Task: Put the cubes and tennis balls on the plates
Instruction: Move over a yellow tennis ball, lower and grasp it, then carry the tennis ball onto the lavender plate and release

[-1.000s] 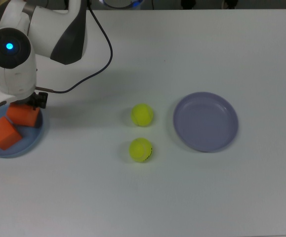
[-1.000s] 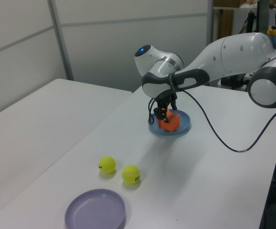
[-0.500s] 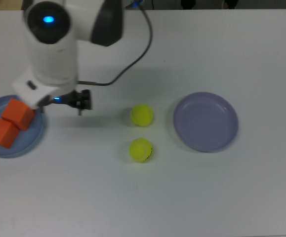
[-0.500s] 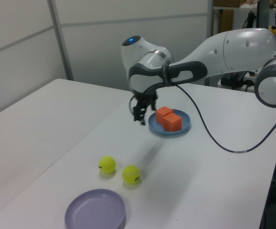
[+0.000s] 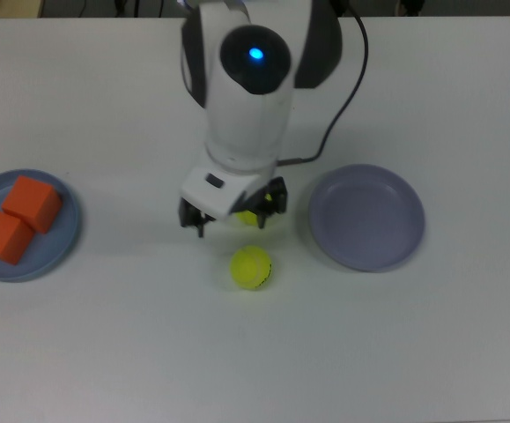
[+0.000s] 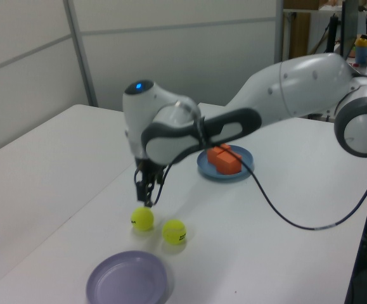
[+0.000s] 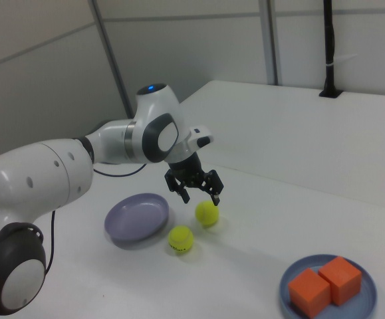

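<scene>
Gripper (image 7: 199,190) — fingers spread, empty, moving well above the nearer tennis ball; a second ago it was at the blue plate (image 5: 70,231), where both cubes (image 5: 17,220) now rest released. Second tennis ball (image 5: 251,267) just beside the first on the tabletop (image 5: 413,352). Lavender plate (image 5: 366,218) near, bare — judged the balls' destination; cube half done.

Tennis balls (image 7: 207,212) (image 7: 181,238): fuzzy felt nap. Cubes (image 7: 309,292) (image 7: 340,276): matte, smooth faces. Lavender plate (image 5: 366,217) and blue plate (image 5: 68,236): smooth, probably plastic, slight sheen. Arm shell (image 6: 291,85): glossy white plastic. Table (image 5: 395,352): smooth matte white.
</scene>
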### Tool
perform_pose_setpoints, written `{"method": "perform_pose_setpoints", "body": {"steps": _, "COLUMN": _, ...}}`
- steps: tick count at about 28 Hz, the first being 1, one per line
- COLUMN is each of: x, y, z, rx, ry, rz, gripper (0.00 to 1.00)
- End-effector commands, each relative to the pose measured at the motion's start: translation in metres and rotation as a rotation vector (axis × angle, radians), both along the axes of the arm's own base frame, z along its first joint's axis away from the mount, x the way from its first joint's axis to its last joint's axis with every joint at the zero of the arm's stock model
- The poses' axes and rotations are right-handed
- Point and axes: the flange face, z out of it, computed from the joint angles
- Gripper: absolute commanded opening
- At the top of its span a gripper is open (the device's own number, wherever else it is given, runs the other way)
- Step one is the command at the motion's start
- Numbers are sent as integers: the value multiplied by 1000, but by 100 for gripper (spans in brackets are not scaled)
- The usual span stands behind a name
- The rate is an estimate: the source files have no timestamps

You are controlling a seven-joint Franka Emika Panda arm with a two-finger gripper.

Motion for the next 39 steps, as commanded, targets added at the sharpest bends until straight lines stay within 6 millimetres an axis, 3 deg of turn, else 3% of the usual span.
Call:
{"method": "perform_pose_setpoints", "body": {"steps": 1, "x": 1, "y": 17, "z": -21, "rx": -15, "ry": -46, "rz": 27, "gripper": 100}}
{"method": "perform_pose_setpoints", "body": {"steps": 8, "x": 8, "y": 32, "z": -35, "rx": -17, "ry": -132, "rz": 75, "gripper": 100}}
{"method": "perform_pose_setpoints", "body": {"steps": 13, "x": 10, "y": 30, "z": -61, "rx": -60, "ry": -117, "rz": 86, "gripper": 97}}
{"method": "perform_pose_setpoints", "body": {"steps": 14, "x": 10, "y": 30, "z": -65, "rx": -68, "ry": -115, "rz": 93, "gripper": 81}}
{"method": "perform_pose_setpoints", "body": {"steps": 15, "x": 10, "y": 29, "z": -65, "rx": -72, "ry": -117, "rz": 95, "gripper": 75}}
{"method": "perform_pose_setpoints", "body": {"steps": 20, "x": 8, "y": 30, "z": -69, "rx": -96, "ry": -115, "rz": 111, "gripper": 66}}
{"method": "perform_pose_setpoints", "body": {"steps": 23, "x": 8, "y": 31, "z": -69, "rx": -97, "ry": -116, "rz": 114, "gripper": 24}}
{"method": "perform_pose_setpoints", "body": {"steps": 24, "x": 7, "y": 32, "z": -69, "rx": -95, "ry": -116, "rz": 113, "gripper": 1}}
{"method": "perform_pose_setpoints", "body": {"steps": 28, "x": 9, "y": 32, "z": -65, "rx": -91, "ry": -122, "rz": 110, "gripper": 0}}
{"method": "perform_pose_setpoints", "body": {"steps": 31, "x": 7, "y": 37, "z": -47, "rx": -76, "ry": -140, "rz": 109, "gripper": 0}}
{"method": "perform_pose_setpoints", "body": {"steps": 33, "x": 2, "y": 48, "z": -31, "rx": -55, "ry": -154, "rz": 119, "gripper": 0}}
{"method": "perform_pose_setpoints", "body": {"steps": 36, "x": -14, "y": 80, "z": 1, "rx": 4, "ry": -172, "rz": 149, "gripper": 0}}
{"method": "perform_pose_setpoints", "body": {"steps": 39, "x": -26, "y": 94, "z": 12, "rx": 23, "ry": -135, "rz": 142, "gripper": 0}}
